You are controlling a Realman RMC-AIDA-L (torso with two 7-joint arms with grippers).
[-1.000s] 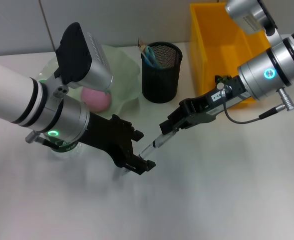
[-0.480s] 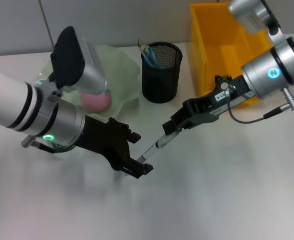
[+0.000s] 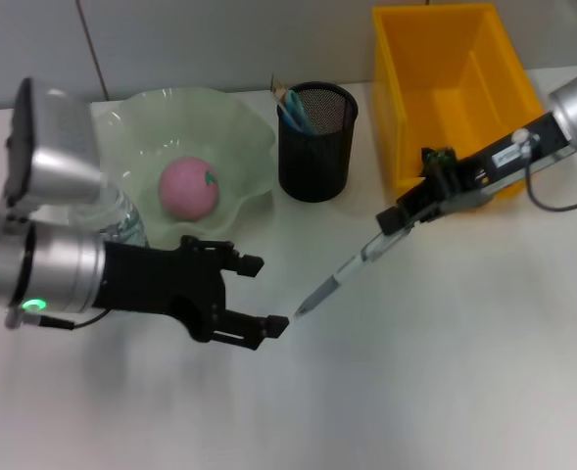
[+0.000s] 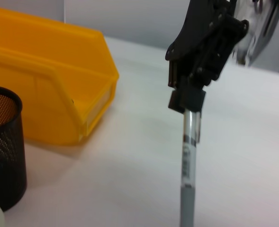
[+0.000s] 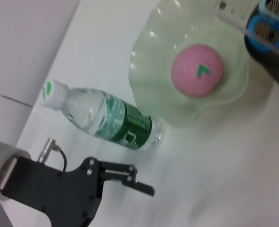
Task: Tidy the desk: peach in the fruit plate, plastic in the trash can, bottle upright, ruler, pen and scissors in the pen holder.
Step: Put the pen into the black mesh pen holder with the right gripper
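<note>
Right gripper clamps pen; left gripper, seemingly open, empty, beside bottle.

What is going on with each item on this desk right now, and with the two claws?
Peach: lying in the fruit plate.
Bottle: standing upright, capped.
Pen: tilted, held by the right gripper.
Pen holder: upright, with scissors and ruler inside.
Trash can: upright.
Left gripper: open, holding nothing.
</note>
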